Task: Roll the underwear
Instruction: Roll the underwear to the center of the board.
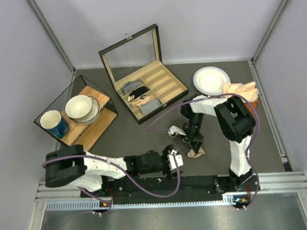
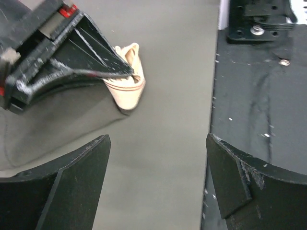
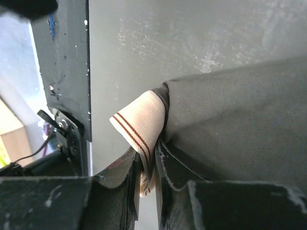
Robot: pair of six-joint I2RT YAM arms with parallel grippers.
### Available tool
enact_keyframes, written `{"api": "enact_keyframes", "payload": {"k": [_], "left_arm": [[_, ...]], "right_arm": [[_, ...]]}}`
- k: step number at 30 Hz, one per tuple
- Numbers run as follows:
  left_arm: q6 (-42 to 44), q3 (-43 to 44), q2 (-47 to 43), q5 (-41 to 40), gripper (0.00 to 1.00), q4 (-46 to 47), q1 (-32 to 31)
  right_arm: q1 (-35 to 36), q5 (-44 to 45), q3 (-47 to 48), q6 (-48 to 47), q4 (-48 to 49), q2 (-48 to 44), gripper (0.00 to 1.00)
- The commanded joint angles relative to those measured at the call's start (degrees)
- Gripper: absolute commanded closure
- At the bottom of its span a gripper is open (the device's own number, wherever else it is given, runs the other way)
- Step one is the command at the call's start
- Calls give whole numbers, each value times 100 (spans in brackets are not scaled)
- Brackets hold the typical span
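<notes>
The underwear is beige cloth with a beige waistband that has brown stripes. My right gripper is shut on a folded corner of that waistband and points down at the table. In the top view the right gripper stands over a beige bit of the underwear near the table's front. In the left wrist view the waistband shows under the right gripper's fingers. My left gripper is open and empty, low over the mat, just left of it.
An open black box with small grey rolls in its compartments stands at the back. A white plate and peach cloths lie at the back right. A shelf with bowls and a blue mug stands at left. A black rail runs along the near edge.
</notes>
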Motion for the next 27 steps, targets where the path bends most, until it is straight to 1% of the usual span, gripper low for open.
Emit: {"api": "enact_keyframes", "payload": {"k": [1, 3, 8, 11, 15, 16, 18, 21, 22, 25, 26, 27], "left_arm": [[418, 419, 623, -692, 14, 797, -38], [445, 629, 836, -824, 14, 797, -38], [585, 1060, 1600, -851, 14, 850, -46], [568, 1306, 1952, -965, 17, 867, -46], [471, 1684, 2348, -1193, 23, 824, -46], [471, 1772, 2514, -1254, 27, 762, -38], [419, 2001, 2647, -1273, 32, 490, -46], [313, 2142, 2849, -1299, 49, 306, -46], [287, 2159, 2910, -1377, 64, 279, -46], [129, 2247, 2955, -1343, 79, 15, -11], [85, 2230, 2937, -1212, 91, -37, 15], [-46, 2221, 2920, -1150, 100, -55, 41]], "right_arm": [[93, -51, 298, 603, -649, 414, 87], [93, -69, 368, 647, -639, 502, 87], [84, -148, 474, 665, -622, 661, 87], [84, -209, 474, 665, -578, 652, 87], [84, -262, 465, 674, -543, 661, 87], [84, -271, 474, 674, -543, 652, 86], [84, -288, 474, 674, -525, 661, 86], [84, -332, 456, 674, -525, 635, 86], [84, -350, 448, 665, -525, 626, 86], [75, -446, 439, 665, -516, 530, 82], [40, -473, 447, 674, -508, 486, 81], [5, -534, 465, 665, -508, 433, 77]]}}
